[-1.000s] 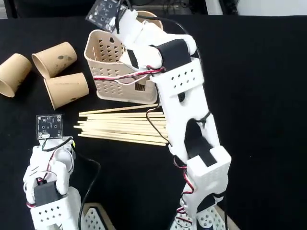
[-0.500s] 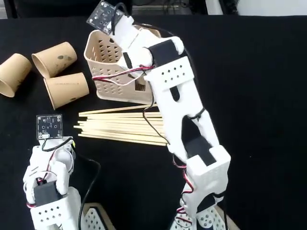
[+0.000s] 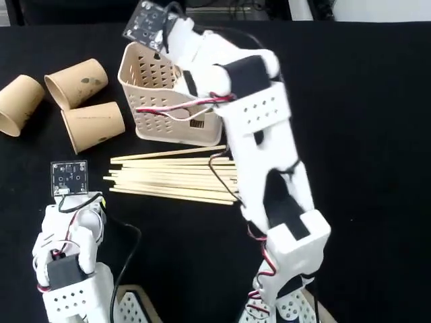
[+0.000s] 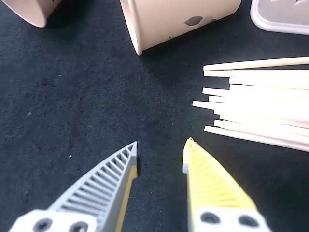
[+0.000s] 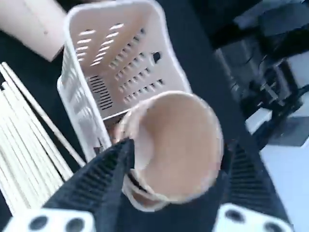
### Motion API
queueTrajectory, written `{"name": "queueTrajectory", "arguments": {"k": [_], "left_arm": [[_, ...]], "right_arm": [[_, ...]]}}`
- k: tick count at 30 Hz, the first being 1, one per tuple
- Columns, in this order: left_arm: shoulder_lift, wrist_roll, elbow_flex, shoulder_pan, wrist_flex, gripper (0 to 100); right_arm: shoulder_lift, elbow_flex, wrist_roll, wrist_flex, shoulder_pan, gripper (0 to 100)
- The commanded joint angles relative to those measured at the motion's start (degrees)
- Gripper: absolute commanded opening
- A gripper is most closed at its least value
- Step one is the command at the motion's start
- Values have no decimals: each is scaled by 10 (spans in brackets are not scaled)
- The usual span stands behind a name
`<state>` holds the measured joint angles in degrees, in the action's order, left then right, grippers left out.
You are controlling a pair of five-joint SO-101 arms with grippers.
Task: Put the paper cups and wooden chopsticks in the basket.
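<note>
**A:** High view first. What do we enter?

**B:** We enter the right arm [image 3: 262, 155] stretched over the black bench [image 3: 363, 101], with its wrist above the basket [image 3: 151, 94]. From here we cannot tell how its pincer stands. The left arm [image 3: 67, 262] sits at the near edge. Three loose cups [image 3: 77, 82] lie on their sides well beyond it. The chopsticks [image 3: 168, 176] lie in a flat bundle between the two arms, just beside the basket.

**A:** Left wrist view?

**B:** The left pincer [image 4: 161, 144] is partly open with nothing between its jaws, over bare bench. Ahead of its tips we see one of the loose cups [image 4: 178, 19] on its side, and part of another [image 4: 29, 7] farther off. The chopstick ends [image 4: 256, 106] lie ahead on the yellow finger's side, apart from the pincer. A corner of the basket [image 4: 285, 14] shows beyond them.

**A:** Right wrist view?

**B:** The right pincer [image 5: 176, 150] is clamped on a paper cup [image 5: 178, 125], whose open mouth faces the camera. The basket [image 5: 116, 63] is just beyond that cup. We cannot tell whether the cup touches the basket's wall. The chopsticks [image 5: 24, 135] lie alongside the basket, off to one side of the pincer.
</note>
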<state>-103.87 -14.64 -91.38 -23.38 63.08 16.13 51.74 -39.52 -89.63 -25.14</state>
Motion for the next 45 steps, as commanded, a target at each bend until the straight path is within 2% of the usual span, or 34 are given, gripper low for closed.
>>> {"name": "queueTrajectory", "arguments": {"k": [1,7,9,10,12,13,15,18,22,26,31,35,38,41,45], "left_arm": [[-4,5,3,7,-11,163],[-4,5,6,5,-11,163],[-4,6,9,4,-11,163],[-3,6,17,4,-5,163],[-2,16,49,0,23,163],[-2,32,71,-8,32,164],[-1,80,112,-33,25,164],[7,158,147,-63,-9,198],[101,214,169,-63,-80,263],[307,236,262,-64,-127,267],[581,260,432,-28,-123,268],[737,284,531,3,-128,268],[818,295,596,2,-128,268],[875,295,642,3,-128,268],[928,296,663,8,-162,268]], "right_arm": [[-39,58,-2,-7,5,304],[-68,118,14,-63,2,303],[-81,139,11,-95,5,274],[-88,146,9,-110,5,211],[-102,151,10,-113,6,19],[-109,151,11,-114,6,15],[-123,137,15,-115,7,88],[-160,84,15,-115,7,18],[-241,-25,15,-115,9,12],[-356,-125,11,-115,52,12],[-505,-320,-11,-113,173,13],[-614,-524,-21,-90,277,13],[-727,-699,-22,-9,342,13],[-862,-865,-23,70,372,13],[-1034,-1008,-24,84,379,15]]}}
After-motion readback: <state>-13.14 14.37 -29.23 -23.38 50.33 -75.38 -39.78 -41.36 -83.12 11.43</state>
